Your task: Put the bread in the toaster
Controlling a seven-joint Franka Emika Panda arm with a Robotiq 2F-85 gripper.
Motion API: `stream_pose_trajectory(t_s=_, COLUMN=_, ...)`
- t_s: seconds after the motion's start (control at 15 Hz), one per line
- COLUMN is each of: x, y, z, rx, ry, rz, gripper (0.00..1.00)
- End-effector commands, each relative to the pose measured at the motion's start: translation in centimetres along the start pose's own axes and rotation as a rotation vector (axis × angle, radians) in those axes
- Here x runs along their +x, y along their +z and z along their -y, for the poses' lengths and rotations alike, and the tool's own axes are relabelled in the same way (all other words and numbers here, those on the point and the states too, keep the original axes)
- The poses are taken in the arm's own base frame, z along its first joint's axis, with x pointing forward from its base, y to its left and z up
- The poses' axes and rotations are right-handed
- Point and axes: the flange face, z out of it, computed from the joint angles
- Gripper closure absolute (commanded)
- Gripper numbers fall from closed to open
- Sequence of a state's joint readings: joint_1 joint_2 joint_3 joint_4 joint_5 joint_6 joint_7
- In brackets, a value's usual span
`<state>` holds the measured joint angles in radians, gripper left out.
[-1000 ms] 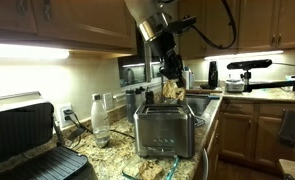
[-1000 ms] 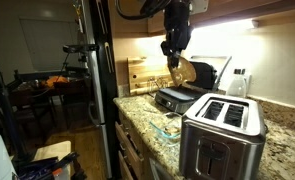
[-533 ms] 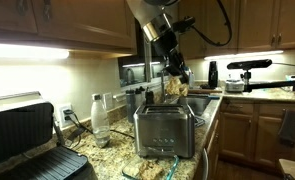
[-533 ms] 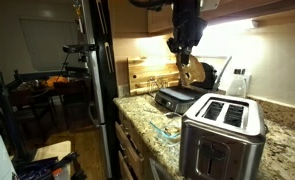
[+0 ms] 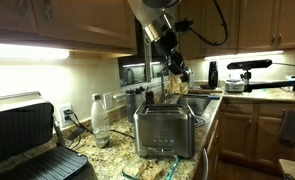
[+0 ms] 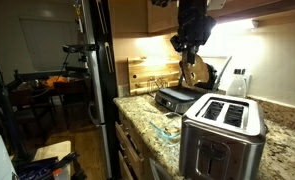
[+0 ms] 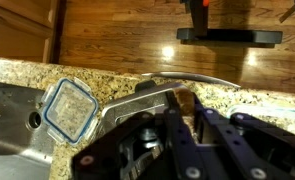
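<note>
Now we hold the bread [image 5: 173,90] pinched in our hand [image 5: 174,77] at mid-frame, in the air above the toaster [image 5: 164,128], so next, we judge, we should square it over a slot and lower it.

Claw [image 6: 190,62] holds bread [image 6: 195,73] up beside toaster [image 6: 224,135] on counter [image 6: 283,128].

Contact grill [image 5: 25,132], plastic bottle [image 5: 99,120], blue-rimmed container [image 7: 67,110]
</note>
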<state>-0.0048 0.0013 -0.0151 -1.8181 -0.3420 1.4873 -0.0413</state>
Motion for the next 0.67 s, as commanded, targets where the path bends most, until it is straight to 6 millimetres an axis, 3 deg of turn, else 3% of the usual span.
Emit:
stream_pose_trajectory(t_s=0.0, x=1.0, y=0.1, z=-0.1, rx=-0.015, ry=-0.044, rz=0.034, gripper=0.93)
stream_pose_trajectory(t_s=0.6, x=3.8, y=1.4, z=0.5, rx=-0.011, ry=-0.118, rz=0.062, gripper=0.93)
